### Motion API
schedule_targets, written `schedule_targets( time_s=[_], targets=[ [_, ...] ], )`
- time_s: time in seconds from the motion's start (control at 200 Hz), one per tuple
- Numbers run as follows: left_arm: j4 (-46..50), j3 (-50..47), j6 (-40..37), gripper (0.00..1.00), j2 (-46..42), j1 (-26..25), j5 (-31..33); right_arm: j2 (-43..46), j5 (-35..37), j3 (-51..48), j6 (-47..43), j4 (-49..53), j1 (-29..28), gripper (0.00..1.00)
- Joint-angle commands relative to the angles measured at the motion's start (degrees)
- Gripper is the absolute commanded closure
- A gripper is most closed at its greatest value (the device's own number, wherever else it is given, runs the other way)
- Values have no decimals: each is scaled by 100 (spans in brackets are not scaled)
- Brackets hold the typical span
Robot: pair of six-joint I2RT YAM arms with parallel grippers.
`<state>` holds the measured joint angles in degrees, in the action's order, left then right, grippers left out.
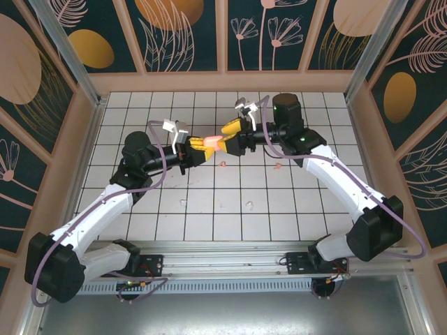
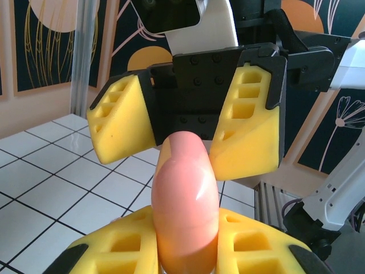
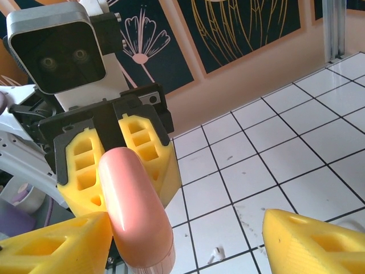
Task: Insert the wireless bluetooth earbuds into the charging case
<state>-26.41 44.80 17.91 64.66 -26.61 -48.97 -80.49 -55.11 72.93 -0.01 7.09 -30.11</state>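
I see a glossy salmon-pink oblong plastic case (image 2: pixel 185 200) clamped in my raised left gripper (image 1: pixel 198 145); the right gripper (image 2: pixel 185 123) faces it, fingers wide around its tip.

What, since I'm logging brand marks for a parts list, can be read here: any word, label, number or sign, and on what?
No text can be read anywhere.
The pink charging case: plain, no print on the faces shown.
The yellow finger pads: unmarked.
The grey wrist camera housing: no legible label.
The wall panels: flower drawings, no writing.
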Motion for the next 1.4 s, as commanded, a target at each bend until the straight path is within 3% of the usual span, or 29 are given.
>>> schedule_targets(
  time_s=[0.0, 0.11, 0.2, 0.5, 0.696, 0.956, 1.051, 1.171, 1.281, 1.391],
  targets=[
    [-329, 215, 74, 100, -129, -20, -284, -131, 680, 337, -27, 129, -9, 30],
    [-329, 170, 123, 100, -121, -13, -351, -305, 914, 409, 205, 161, 215, 31],
    [-329, 138, 153, 100, -137, -20, -348, -439, 686, 392, 479, 84, 385, 31],
    [-203, 64, 9, 100, -62, -20, 64, -252, 826, 291, 651, 114, 393, 31],
    [-125, -62, -110, 100, 70, -20, 462, 36, 1471, 193, 932, 399, 623, 31],
    [-134, -189, -227, 100, 300, -20, 650, 191, 2155, -488, 2029, 599, 1720, 31],
    [-153, -198, -258, 100, 361, -15, 671, 27, 2971, -596, 2278, 1134, 1848, 31],
    [-154, -208, -327, 100, 438, -20, 714, -347, 3651, -805, 2563, 1720, 2023, 37],
    [-132, -204, -380, 100, 506, -20, 726, -788, 3613, -1058, 2672, 1824, 2153, 50],
    [-15, -200, -505, 100, 529, -17, 719, -1158, 3868, -1183, 2696, 1935, 2156, 54]
  ],
)
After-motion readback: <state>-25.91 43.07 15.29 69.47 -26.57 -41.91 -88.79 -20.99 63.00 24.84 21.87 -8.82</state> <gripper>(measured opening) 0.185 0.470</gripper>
